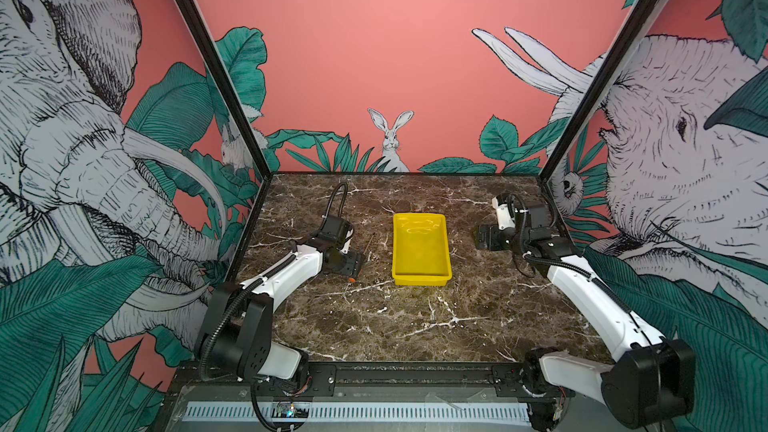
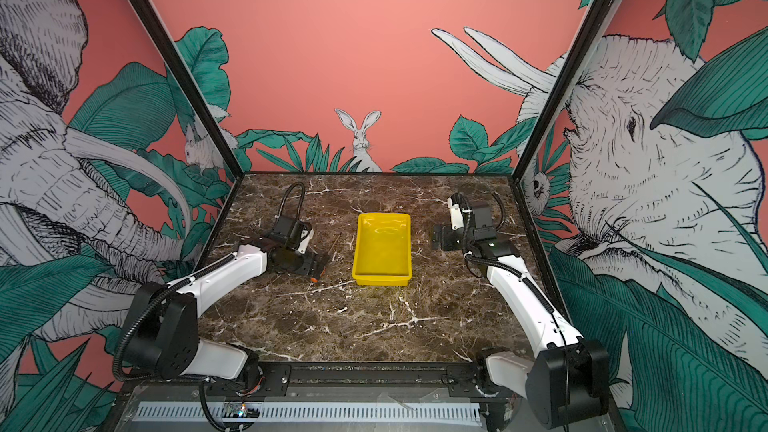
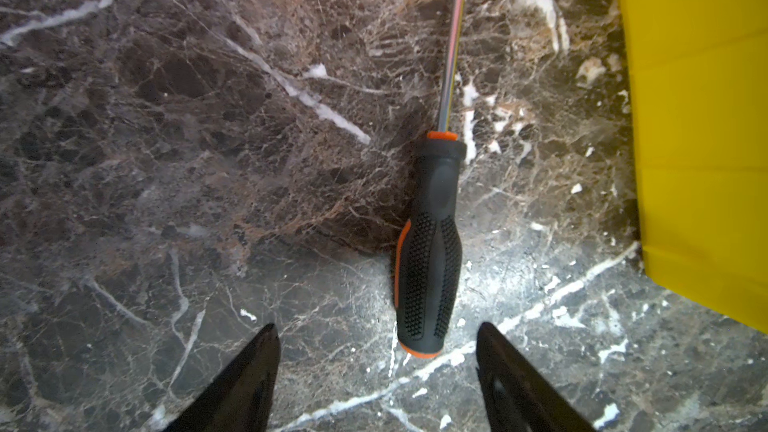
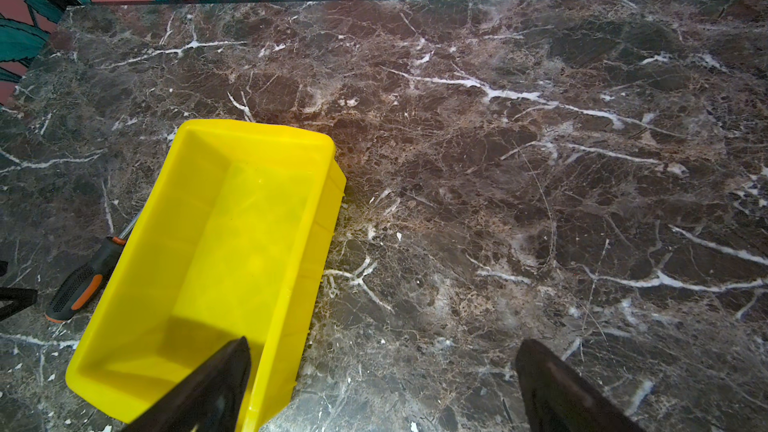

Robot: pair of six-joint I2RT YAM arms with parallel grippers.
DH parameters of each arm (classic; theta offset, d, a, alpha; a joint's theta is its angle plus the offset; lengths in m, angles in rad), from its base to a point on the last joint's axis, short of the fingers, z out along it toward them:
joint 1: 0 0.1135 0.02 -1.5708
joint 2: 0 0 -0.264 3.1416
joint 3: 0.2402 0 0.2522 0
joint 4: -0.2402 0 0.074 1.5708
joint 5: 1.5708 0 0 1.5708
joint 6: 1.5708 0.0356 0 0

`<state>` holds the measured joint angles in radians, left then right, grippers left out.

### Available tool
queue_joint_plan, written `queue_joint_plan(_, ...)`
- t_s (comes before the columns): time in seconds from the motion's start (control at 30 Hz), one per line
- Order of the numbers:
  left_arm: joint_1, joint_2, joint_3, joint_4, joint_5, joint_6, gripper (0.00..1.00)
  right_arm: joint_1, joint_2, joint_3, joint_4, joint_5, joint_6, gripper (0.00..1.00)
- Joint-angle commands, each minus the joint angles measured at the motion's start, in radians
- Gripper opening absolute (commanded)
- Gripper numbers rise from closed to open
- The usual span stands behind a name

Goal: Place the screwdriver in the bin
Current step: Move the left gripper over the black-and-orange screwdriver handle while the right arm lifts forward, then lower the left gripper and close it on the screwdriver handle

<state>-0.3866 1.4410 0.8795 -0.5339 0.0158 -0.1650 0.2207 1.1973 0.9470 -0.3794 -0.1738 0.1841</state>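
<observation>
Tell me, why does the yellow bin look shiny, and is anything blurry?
In both top views, light glares off the far inside of the bin; in the left wrist view, a bright patch shines on the table beside the screwdriver; in the right wrist view, the right end effector looks dark and soft-edged.

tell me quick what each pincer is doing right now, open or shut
Left pincer: open, its tips either side of the screwdriver handle's end, not gripping it.
Right pincer: open, holding nothing.
</observation>
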Motion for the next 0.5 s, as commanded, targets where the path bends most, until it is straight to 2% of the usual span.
queue_joint_plan(0.0,-0.02,0.014,-0.017,-0.014,0.012,-0.014,0.75,0.004,-0.014,-0.005,0.014,0.0,0.008,0.99)
queue_joint_plan(0.37,-0.035,0.122,-0.001,0.052,-0.004,-0.044,0.72,0.004,-0.036,0.001,0.01,0.002,0.008,0.99)
queue_joint_plan(0.47,-0.039,0.148,0.001,0.062,-0.024,-0.05,0.67,0.004,-0.038,0.002,0.011,-0.002,0.009,0.99)
